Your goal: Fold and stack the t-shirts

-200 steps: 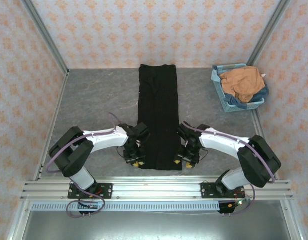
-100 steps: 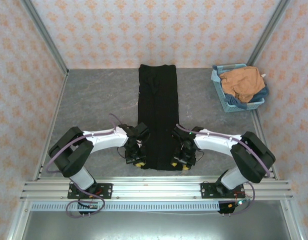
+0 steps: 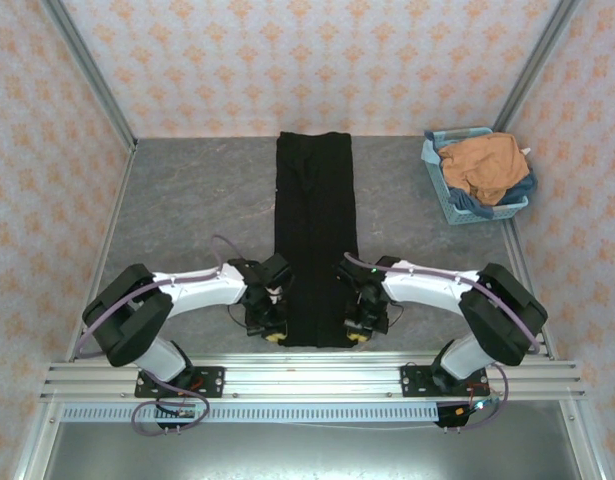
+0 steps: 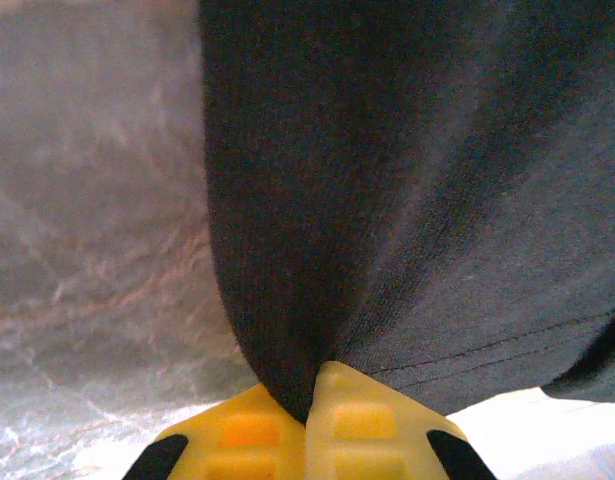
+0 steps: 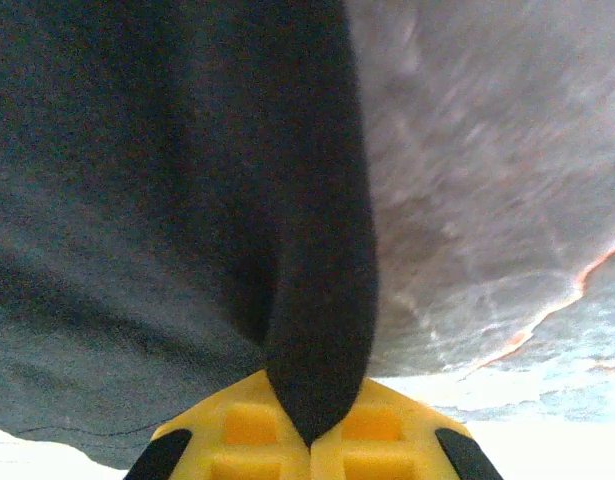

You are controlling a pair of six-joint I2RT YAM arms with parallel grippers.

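a long black t-shirt (image 3: pixel 315 230) lies folded into a narrow strip down the middle of the grey table (image 3: pixel 187 210), with only plain dark cloth facing up. at its near end the left gripper (image 3: pixel 273 336) pinches the left corner and the right gripper (image 3: pixel 357 335) the right corner, each pair of yellow pads closed tight on a fold of cloth. the wrists hide part of the hem. the orange-tan t-shirt (image 3: pixel 482 165) sits crumpled in a light-blue basket (image 3: pixel 452 210) at the far right corner, covering most of its contents.
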